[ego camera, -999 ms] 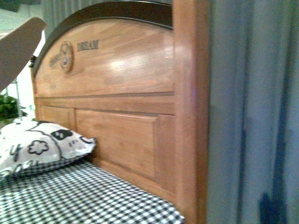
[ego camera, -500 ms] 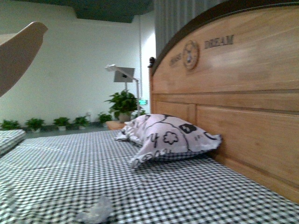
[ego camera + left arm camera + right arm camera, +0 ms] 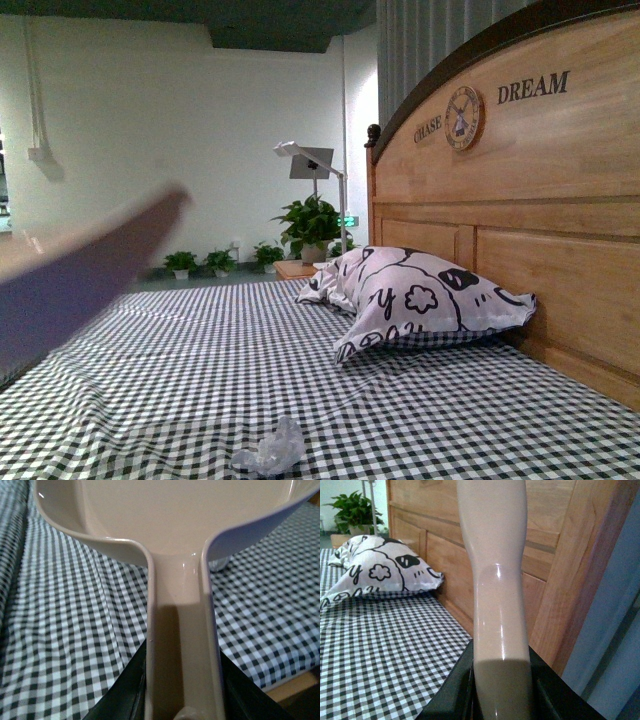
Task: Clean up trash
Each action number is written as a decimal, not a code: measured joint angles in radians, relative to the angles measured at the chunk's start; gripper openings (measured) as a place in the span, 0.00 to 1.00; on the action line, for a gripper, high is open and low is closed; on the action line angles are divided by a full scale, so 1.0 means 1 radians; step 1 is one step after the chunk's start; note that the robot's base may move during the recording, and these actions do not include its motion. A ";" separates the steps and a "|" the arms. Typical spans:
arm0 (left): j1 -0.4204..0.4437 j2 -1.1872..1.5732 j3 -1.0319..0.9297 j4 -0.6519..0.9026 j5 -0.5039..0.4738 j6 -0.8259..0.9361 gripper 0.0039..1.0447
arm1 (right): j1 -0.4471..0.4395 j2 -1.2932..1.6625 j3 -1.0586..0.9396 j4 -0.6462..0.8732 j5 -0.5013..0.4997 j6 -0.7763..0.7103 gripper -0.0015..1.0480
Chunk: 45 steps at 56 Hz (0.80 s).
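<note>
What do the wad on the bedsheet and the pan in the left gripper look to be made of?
Trash wad: thin, translucent whitish film, probably plastic wrap, by its crinkles. Dustpan: smooth glossy beige plastic, by its moulded curves and highlights.

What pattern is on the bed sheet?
The sheet is black-and-white gingham, clearest in the left wrist view.

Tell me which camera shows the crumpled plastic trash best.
The front view: the trash lies whole on the checked sheet. The left wrist view, mostly dustpan, shows at most a sliver; the right wrist view shows none.
</note>
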 joint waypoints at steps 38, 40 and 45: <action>-0.042 0.707 0.238 0.088 0.076 0.653 0.26 | 0.000 0.000 0.000 0.000 -0.004 0.000 0.20; -0.042 0.731 0.253 0.085 0.079 0.667 0.26 | 0.000 0.000 0.000 0.000 -0.004 0.000 0.20; -0.040 0.773 0.277 0.084 0.082 0.683 0.26 | 0.000 0.000 0.000 0.000 -0.004 0.000 0.20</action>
